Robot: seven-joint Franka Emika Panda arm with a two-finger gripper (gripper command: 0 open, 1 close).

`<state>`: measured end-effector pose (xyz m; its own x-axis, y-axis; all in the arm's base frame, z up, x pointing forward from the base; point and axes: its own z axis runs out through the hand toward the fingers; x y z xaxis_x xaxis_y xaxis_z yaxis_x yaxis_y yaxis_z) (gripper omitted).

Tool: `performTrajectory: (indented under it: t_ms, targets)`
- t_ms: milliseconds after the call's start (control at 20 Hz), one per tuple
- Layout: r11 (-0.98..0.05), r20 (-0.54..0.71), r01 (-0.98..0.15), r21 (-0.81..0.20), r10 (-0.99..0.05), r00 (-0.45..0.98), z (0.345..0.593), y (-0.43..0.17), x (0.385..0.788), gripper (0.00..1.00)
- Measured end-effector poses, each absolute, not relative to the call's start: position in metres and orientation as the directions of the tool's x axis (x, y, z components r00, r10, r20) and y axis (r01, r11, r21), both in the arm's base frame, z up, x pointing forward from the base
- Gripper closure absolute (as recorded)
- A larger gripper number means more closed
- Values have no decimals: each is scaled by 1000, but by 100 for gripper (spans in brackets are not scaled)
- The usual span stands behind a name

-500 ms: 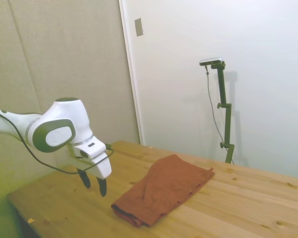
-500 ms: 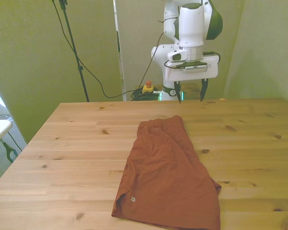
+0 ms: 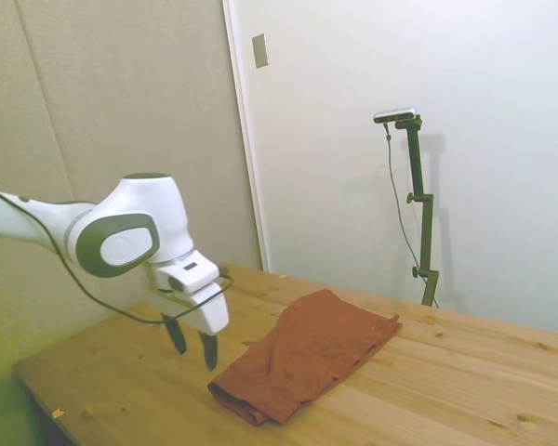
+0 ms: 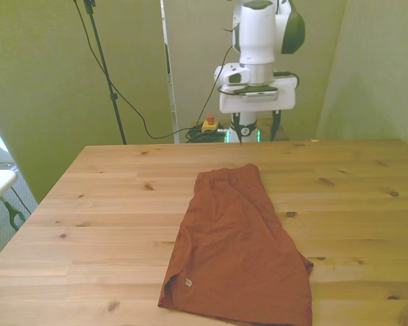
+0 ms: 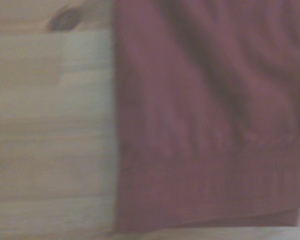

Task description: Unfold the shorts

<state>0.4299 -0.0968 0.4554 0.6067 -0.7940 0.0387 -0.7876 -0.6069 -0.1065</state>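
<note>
The rust-brown shorts [image 4: 238, 244] lie folded on the wooden table [image 4: 109, 204], their narrow end toward the table's far edge and their wide end near the front edge. In the side view the shorts [image 3: 307, 351] form a thick doubled stack, with a rolled edge at the end nearest the arm. My gripper [image 4: 257, 131] hangs open and holds nothing, above the far edge just behind the narrow end. The side view puts the gripper [image 3: 195, 352] a short way left of the fabric, clear of it. Up close, the wrist view shows blurred shorts [image 5: 205, 115] beside bare wood.
A black cable [image 4: 122, 102] trails behind the table at the front view's left. A small red-topped button box [image 4: 209, 123] sits on a raised wooden surface behind the far edge. Bare wood [image 3: 465, 381] extends on both sides of the shorts.
The gripper has moved closer to the shorts in the side view and shifted toward the front view's left. Its fingers stay open, and the shorts have not moved.
</note>
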Motion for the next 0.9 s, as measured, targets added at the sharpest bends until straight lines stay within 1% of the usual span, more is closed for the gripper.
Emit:
performTrajectory:
  t_ms: [100, 200, 400, 500, 650, 750, 900]
  targets:
    - [-541, -8, -836, -89, -839, 544, 451, -146, 447, 0]
    - [-478, -81, -876, -59, -873, 481, 434, -188, 463, 0]
    - [-411, -213, -911, -30, -888, 407, 395, -250, 498, 0]
    - [-406, -294, -913, -26, -870, 395, 383, -270, 508, 0]
    - [-429, -415, -903, -24, -818, 399, 376, -289, 506, 0]
    - [-443, -462, -896, -18, -791, 401, 372, -298, 501, 0]
    - [-453, -505, -889, -61, -754, 419, 367, -309, 498, 0]
